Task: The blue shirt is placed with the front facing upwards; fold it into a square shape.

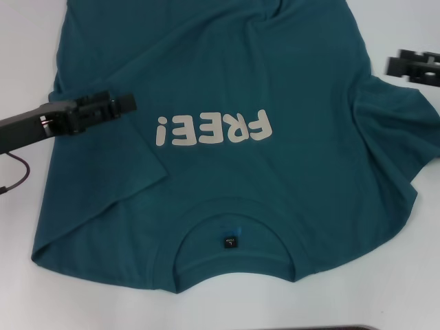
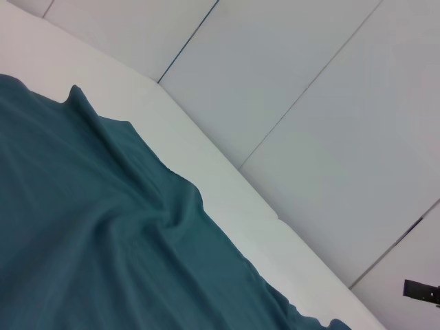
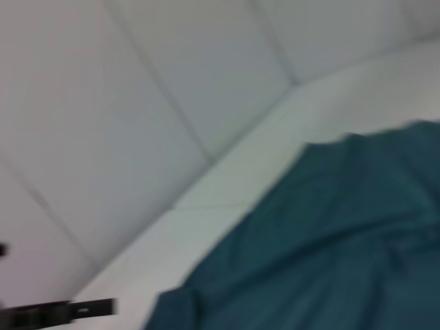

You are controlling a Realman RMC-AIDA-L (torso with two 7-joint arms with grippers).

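Note:
The blue shirt [image 1: 275, 185] lies spread front-up on the white table [image 1: 27, 48]. Its pale "FREE!" lettering [image 1: 213, 128] reads upside down to me. The round neck with a black label [image 1: 230, 242] is nearest me. My left gripper [image 1: 113, 106] hovers over the shirt's left side, near the sleeve. My right gripper [image 1: 412, 67] is off the cloth, above the table beside the right sleeve [image 1: 402, 130]. The wrist views show wrinkled shirt cloth [image 2: 89, 227] [image 3: 330, 240] against the table's far edge.
A diagonal fold [image 1: 103, 213] crosses the shirt's left part, and creases bunch near its far end [image 1: 275, 27]. Bare white table [image 1: 412, 275] lies on both sides. Beyond the table edge [image 2: 227, 185] is a white panelled wall [image 2: 309, 89].

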